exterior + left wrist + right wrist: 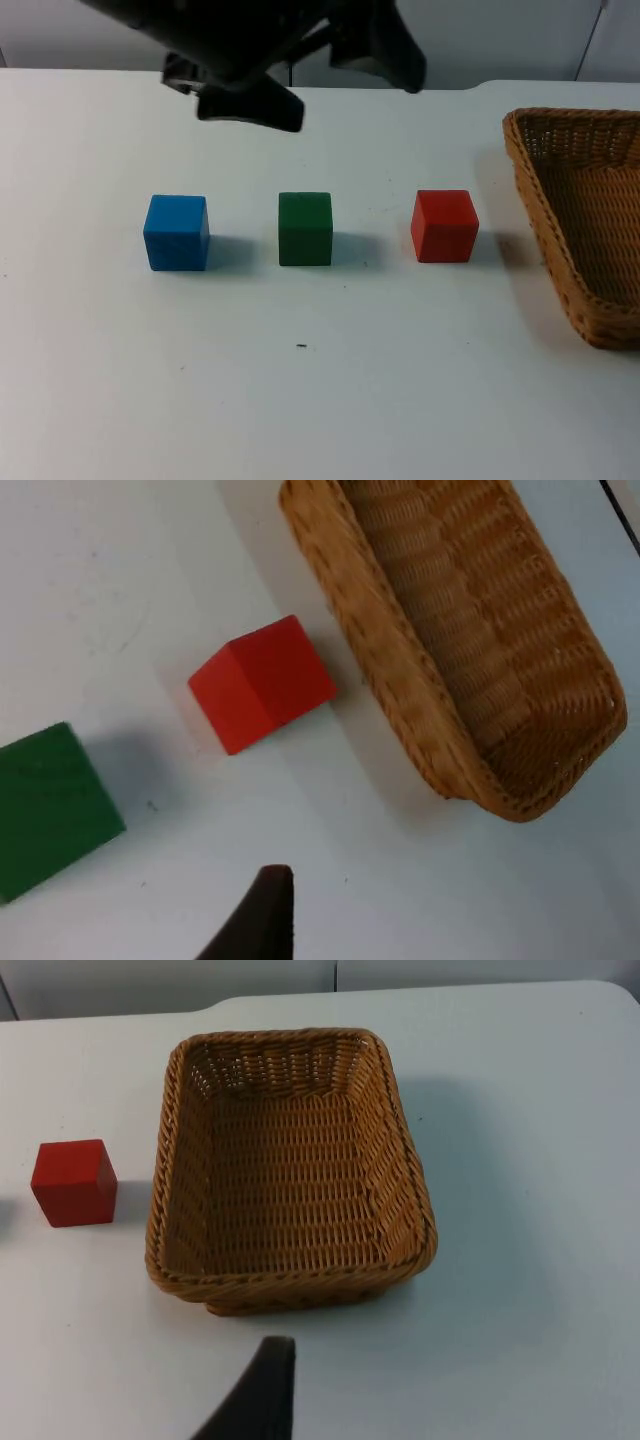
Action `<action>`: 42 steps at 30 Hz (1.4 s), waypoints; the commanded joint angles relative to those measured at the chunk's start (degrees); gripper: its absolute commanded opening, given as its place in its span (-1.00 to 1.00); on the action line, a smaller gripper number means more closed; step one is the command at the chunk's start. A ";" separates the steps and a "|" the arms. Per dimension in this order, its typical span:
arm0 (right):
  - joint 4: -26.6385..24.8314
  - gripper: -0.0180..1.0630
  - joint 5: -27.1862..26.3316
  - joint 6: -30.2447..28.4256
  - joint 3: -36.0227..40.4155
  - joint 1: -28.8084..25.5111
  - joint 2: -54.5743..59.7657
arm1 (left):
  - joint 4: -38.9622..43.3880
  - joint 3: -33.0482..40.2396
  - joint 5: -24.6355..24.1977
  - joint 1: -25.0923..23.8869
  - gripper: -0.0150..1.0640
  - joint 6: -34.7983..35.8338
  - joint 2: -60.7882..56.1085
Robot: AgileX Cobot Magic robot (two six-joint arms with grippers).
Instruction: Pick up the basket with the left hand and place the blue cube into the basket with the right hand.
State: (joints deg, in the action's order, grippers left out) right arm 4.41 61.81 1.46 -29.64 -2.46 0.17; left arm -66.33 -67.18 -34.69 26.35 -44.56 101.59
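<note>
The basket stood on the white table at the right side, well apart from the blue cube. It was a woven, rectangular basket with sloped walls, upright with its opening facing up, and nothing lay inside it. In the right wrist view its long axis ran from the near table edge toward the grey partition wall; in the top view its left wall went diagonally, so the basket was turned a little against the table edge. Part of it was cut off by the picture's right border in the top view.

The blue cube rested flat on the table at the left end of a row of three cubes. The green cube was in the middle and the red cube at the right, each one apart from its neighbour. The red cube was near the basket's left wall, not touching it.

The left gripper hung over the far part of the table, behind the blue and green cubes, holding nothing; its fingers were apart. In its wrist view the basket, the red cube and part of the green cube were seen. For the right gripper, one black fingertip stood near the basket's near wall, and whether it was open or closed I cannot tell.
</note>
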 commanded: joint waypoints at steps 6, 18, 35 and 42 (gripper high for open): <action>-0.07 0.95 -0.07 0.02 0.54 -0.39 -0.17 | -0.38 -10.16 1.06 6.01 0.96 5.00 11.81; -0.07 0.95 -0.07 0.14 0.54 -0.39 -0.17 | 0.67 -20.95 1.87 12.05 0.96 12.34 27.21; 0.03 0.95 -0.07 0.25 0.54 -0.39 -0.17 | 10.74 -38.21 -0.15 16.84 0.96 26.05 40.24; 0.27 0.95 -0.07 0.53 0.54 -0.39 -0.17 | 11.01 -42.57 -0.09 17.83 0.96 29.36 43.46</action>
State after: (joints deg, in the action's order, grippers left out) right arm 4.52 61.93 1.78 -29.64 -2.46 0.17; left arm -55.57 -108.15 -34.44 43.38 -16.87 143.93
